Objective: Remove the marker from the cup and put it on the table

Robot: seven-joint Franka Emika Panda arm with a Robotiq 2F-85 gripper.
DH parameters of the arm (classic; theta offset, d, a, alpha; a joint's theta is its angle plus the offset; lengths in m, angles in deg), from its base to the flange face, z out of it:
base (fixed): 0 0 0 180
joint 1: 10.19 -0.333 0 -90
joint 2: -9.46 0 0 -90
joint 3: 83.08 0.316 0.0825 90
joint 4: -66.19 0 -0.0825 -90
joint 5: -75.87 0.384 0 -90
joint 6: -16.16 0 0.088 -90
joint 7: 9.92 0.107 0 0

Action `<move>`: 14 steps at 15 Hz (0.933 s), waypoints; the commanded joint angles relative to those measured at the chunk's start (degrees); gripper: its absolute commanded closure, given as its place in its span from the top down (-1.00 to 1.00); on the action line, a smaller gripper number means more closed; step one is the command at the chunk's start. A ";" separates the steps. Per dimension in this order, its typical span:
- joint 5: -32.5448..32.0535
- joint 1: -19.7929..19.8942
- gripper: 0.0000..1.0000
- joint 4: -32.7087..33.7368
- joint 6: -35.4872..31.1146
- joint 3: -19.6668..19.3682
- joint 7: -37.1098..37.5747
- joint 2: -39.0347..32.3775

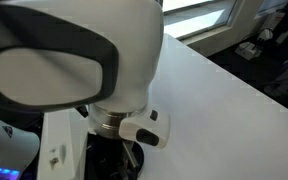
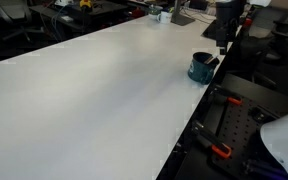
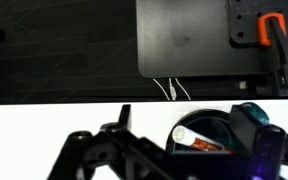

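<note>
The cup (image 2: 198, 69), small, round and dark, stands on the white table (image 2: 94, 90) close to its edge. The marker (image 2: 213, 60) leans out of it. In the wrist view the cup (image 3: 220, 122) shows from above, with the marker (image 3: 192, 138) lying slanted inside: a white end and an orange-red body. My gripper (image 3: 174, 160) is open, its dark fingers appearing on either side of the cup only in that view, the cup closer to the right finger. In an exterior view the gripper (image 2: 223, 28) hangs just above and behind the cup. In the other exterior view the arm hides the cup.
Beyond the table edge lies a black base with orange clamps (image 2: 220, 151), also in the wrist view (image 3: 272, 28) beside a grey panel (image 3: 181, 40). Clutter (image 2: 160, 14) stands at the table's far end. The white arm body (image 1: 74, 55) fills an exterior view.
</note>
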 commanded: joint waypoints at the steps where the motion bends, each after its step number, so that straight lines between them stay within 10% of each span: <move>1: -8.44 0.36 1.00 -0.86 -2.23 -1.09 -5.53 1.18; 14: 6.41 -0.08 1.00 -1.11 -8.59 -1.85 2.37 -0.57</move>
